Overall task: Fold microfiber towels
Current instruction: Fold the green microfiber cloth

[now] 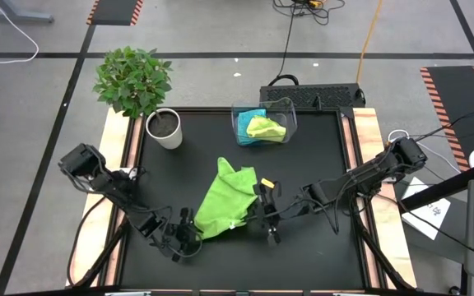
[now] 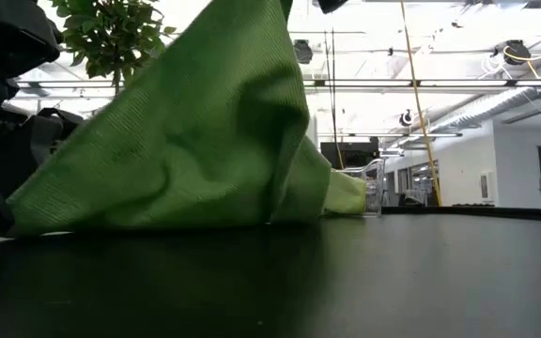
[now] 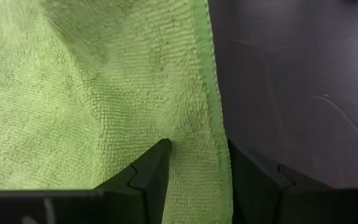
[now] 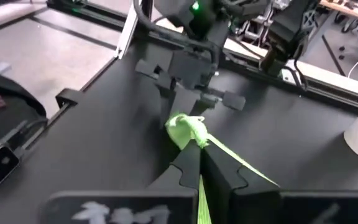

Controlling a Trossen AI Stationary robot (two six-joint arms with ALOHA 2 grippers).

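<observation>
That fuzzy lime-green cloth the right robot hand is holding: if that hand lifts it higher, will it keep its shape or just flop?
Probably flop. The fuzzy lime-green microfiber cloth already sags in soft folds between the left hand and the right hand, so it likely bends wherever it is unsupported. It also looks light: thin edges pinched by two fingers carry it. Its napped surface probably resists slipping.

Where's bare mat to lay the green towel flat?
Free: the mat right of the bin, and the strip between the plant pot and the green towel. Crowded: front centre, where the right gripper grips that towel and the left gripper is open at its edge.
</observation>
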